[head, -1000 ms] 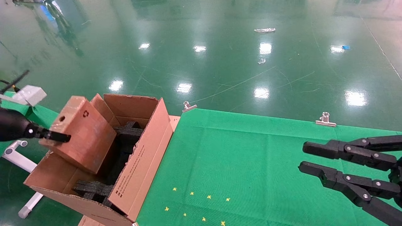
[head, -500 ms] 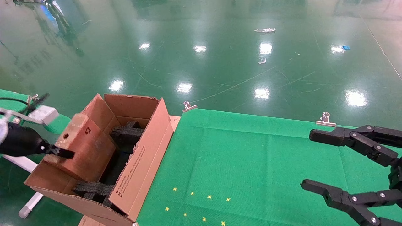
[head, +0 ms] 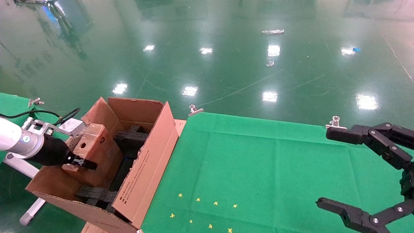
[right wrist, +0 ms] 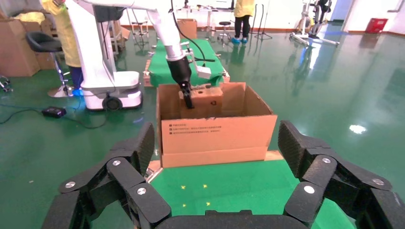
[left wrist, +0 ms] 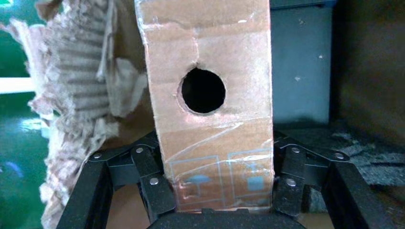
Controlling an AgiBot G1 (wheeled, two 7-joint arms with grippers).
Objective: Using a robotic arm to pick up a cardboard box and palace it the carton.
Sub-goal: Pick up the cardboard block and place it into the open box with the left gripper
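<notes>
Lower than a second ago, the cardboard box (head: 95, 152) has dropped from above the carton's rim to sit partly inside the carton (head: 144, 174) at the lower left of the head view, and it has tipped closer to upright as it sinks. Its holed top end still shows above the near wall, while its lower end is hidden among the black foam inserts (head: 129, 139). The robotic arm (head: 14, 142) has come down at the left edge, so its white sleeve and silver camera block (head: 69, 126) now show beside the carton's torn left flap. Its left gripper (left wrist: 217, 191) has the jaws clamped on the box's narrow taped end, one finger on each side, with the round hole (left wrist: 203, 90) just above them in the left wrist view. The same grip shows far off in the right wrist view, the box (right wrist: 205, 95) partly inside the open carton (right wrist: 217, 131). At the lower right of the head view, the right gripper (head: 343, 174) has spread its jaws much wider apart than before and holds nothing above the green table (head: 258, 168). I judge the placing nearly done: the box seems to need only a little more descent between the foam pieces before release. Whether it already rests on anything inside cannot be told. The torn flap close to the wrist could catch on the way out.
</notes>
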